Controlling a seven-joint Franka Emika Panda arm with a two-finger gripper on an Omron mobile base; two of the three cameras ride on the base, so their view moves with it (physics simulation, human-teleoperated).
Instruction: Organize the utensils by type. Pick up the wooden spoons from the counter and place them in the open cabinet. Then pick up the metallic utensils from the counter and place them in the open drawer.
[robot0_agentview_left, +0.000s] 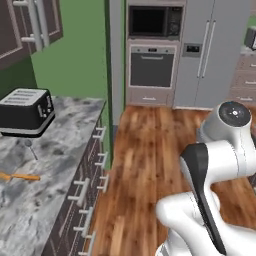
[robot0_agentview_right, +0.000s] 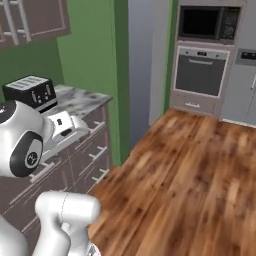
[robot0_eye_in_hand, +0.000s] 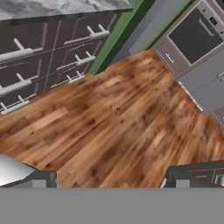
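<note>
We stand off counter (robot0_agentview_left: 55, 200), fingers (robot0_eye_in_hand: 192, 175) spread, empty; approach step. Next: reach orange-handled utensil (robot0_agentview_left: 20, 176), grey spoon (robot0_agentview_left: 31, 148).

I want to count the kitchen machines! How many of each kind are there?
Toaster: 1
Microwave: 1
Oven: 1
Fridge: 1
Total: 4

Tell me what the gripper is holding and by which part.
Nothing is held. The gripper is open, with bare wooden floor between its fingertips; the orange-handled utensil lies on the counter.
</note>
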